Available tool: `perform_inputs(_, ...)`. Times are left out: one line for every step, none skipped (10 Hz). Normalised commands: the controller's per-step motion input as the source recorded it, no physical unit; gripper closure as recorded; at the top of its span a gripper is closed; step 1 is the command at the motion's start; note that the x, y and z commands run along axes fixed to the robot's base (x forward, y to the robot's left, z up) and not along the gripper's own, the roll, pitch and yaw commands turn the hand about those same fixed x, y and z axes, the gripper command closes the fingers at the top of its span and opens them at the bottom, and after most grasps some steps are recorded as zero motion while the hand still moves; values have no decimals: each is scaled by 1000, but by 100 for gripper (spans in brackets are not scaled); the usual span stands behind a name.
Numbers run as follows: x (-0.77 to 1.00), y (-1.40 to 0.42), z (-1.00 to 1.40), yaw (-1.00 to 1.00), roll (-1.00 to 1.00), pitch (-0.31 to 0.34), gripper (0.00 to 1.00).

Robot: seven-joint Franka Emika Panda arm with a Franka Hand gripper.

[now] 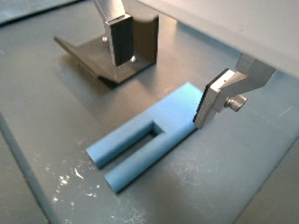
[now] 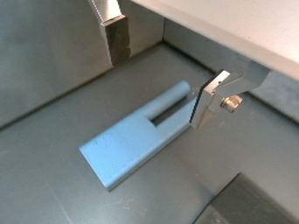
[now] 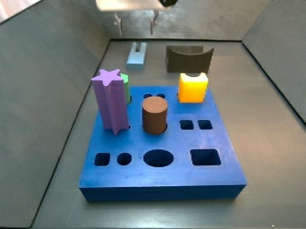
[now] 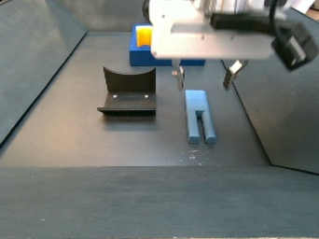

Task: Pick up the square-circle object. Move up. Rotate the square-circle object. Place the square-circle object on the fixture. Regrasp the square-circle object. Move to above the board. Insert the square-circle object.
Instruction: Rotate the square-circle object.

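Your gripper hangs with its jaws wide and empty, well above the long slim grey-blue square-circle object, which lies flat on the grey floor beside the dark L-shaped fixture.

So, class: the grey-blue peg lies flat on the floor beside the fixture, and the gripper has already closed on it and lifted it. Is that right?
Not quite. The square-circle object does lie flat beside the fixture, but in a side view the gripper hangs open above it, fingers apart, nothing held.
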Motion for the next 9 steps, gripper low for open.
perform_inputs(-22,-14,687,17,-108,27,0)
perform_inputs(0,0,0,1000,0,0,0)
perform_inputs(-4,-2,-103,1000,0,1,0)
perform_inputs(8,-5,-229,1000,0,0,0)
perform_inputs(40,7,-173,1000,1,-1,0)
perform_inputs(35,9,-86,1000,1,-1,0)
perform_inputs(32,7,-71,1000,1,0,0)
perform_inputs(33,7,-64,1000,1,0,0)
perform_inputs(34,6,-59,1000,2,0,0)
